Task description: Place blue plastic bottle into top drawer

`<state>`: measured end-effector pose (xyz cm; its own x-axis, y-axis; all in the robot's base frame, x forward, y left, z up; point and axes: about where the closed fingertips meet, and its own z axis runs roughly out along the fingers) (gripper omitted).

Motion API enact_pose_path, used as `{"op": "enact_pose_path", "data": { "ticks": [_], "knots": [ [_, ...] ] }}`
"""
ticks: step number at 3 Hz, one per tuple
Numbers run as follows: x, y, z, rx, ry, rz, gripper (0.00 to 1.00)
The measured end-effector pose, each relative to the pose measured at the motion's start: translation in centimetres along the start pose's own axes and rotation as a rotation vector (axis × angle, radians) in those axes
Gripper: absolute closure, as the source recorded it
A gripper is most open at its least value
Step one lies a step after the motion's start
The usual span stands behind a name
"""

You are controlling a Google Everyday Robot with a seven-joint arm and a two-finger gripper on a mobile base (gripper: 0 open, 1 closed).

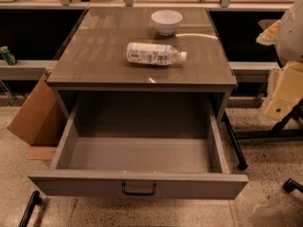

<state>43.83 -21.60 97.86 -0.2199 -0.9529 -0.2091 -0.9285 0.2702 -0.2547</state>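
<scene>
While the hand is partly seen, blue plastic bottle (154,54) lies above open top drawer (75,185)

We can read nothing here; the dark print on the blue plastic bottle (154,54) is too small for us

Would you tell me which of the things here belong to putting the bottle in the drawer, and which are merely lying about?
For the job: blue plastic bottle, on its side on the cabinet top; top drawer, open; the hand, partly in view at the right edge.

Lying about: white bowl behind the bottle; cardboard box at the left; green can.
</scene>
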Motion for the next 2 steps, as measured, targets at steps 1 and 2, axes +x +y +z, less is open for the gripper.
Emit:
{"op": "enact_pose_path", "data": {
  "ticks": [1, 2],
  "knots": [
    [0.0, 0.0, 0.0, 0.000, 0.000, 0.000, 0.00],
    [-3.4, -2.7, 2.1, -0.021, -0.090, -0.029, 0.00]
  ]
}}
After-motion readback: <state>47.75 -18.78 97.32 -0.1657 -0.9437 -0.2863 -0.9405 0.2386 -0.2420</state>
